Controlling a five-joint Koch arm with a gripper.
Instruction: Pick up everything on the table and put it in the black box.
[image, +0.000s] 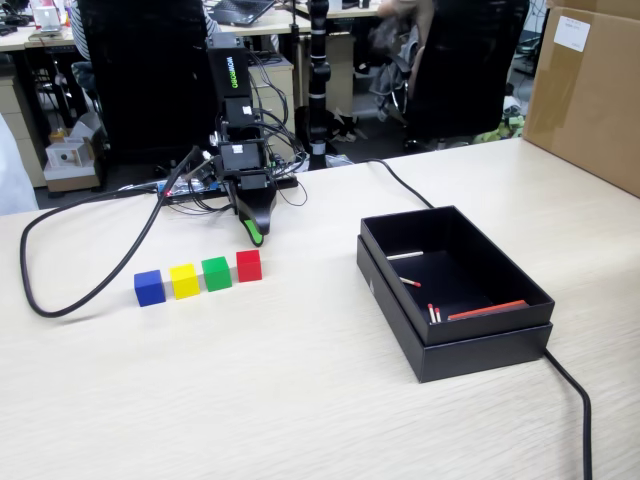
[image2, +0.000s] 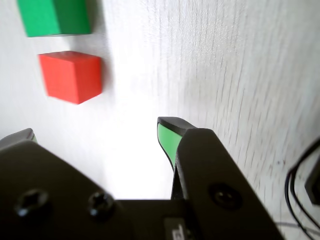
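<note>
The black, green-padded gripper (image2: 95, 135), jaws parted and empty, could nudge the neighbouring green cube (image2: 55, 17) while closing on the small red cube (image2: 72, 76).

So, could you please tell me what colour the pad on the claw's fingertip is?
Bright green, on a black finger; the pad shows best in the wrist view.

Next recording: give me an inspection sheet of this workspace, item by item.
Surface: pale beige wood-grain table, bare in front.
Job's things: small blue cube, yellow cube, green cube and red cube in a row; shallow matte black cardboard box to their right in the fixed view.
Clutter: thin red and white sticks inside the box.
Grippers: gripper open, empty, just behind the red cube.
Cables: black cable loops on the table; another runs past the box.
Surroundings: brown cardboard carton, office chairs behind.
</note>
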